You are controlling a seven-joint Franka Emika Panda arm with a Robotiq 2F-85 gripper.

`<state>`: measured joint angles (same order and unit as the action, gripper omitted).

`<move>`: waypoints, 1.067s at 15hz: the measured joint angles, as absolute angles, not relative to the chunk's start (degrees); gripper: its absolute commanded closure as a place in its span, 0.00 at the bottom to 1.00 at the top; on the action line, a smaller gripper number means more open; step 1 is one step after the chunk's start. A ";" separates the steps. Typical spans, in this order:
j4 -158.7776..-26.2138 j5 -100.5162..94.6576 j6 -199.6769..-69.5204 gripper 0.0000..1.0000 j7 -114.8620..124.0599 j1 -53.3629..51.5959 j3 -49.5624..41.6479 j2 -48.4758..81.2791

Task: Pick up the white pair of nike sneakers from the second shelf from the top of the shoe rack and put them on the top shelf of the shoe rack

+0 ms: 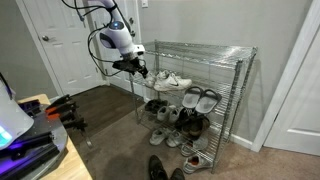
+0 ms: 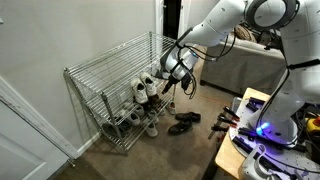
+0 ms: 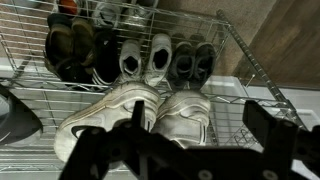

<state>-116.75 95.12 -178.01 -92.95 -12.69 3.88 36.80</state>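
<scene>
The white pair of nike sneakers [image 1: 172, 80] sits side by side on the second shelf from the top [image 1: 218, 88] of the chrome shoe rack [image 1: 243, 95]. The pair also shows in an exterior view [image 2: 150, 86]. In the wrist view the two sneakers [image 3: 110, 115] fill the foreground on the wire grid [image 3: 232, 118]. My gripper [image 1: 136, 68] hovers at the rack's open end, just in front of the pair. It is open, and its fingers [image 3: 198, 112] straddle the nearer sneaker [image 3: 185, 108] without touching it. The top shelf [image 1: 200, 48] is bare.
Grey-and-white slides [image 1: 200, 97] sit on the same shelf as the sneakers, and several other shoes [image 1: 165, 112] fill the lower tiers; in the wrist view these other shoes show beyond the pair. Dark shoes [image 1: 160, 168] lie on the floor in front. A white door [image 1: 60, 45] stands behind the arm, and a desk with gear [image 1: 30, 130] is nearby.
</scene>
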 measured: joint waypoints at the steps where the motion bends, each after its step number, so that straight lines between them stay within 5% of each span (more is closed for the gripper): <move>1: -116.75 95.12 -178.01 0.00 -92.95 -12.69 3.88 36.80; 9: -109.43 111.02 -176.66 0.00 -100.22 -14.39 2.89 41.45; 16: -97.58 142.70 -168.09 0.00 -121.49 -34.41 -19.58 50.90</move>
<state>-97.58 142.70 -168.09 -121.49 -34.41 -19.58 50.90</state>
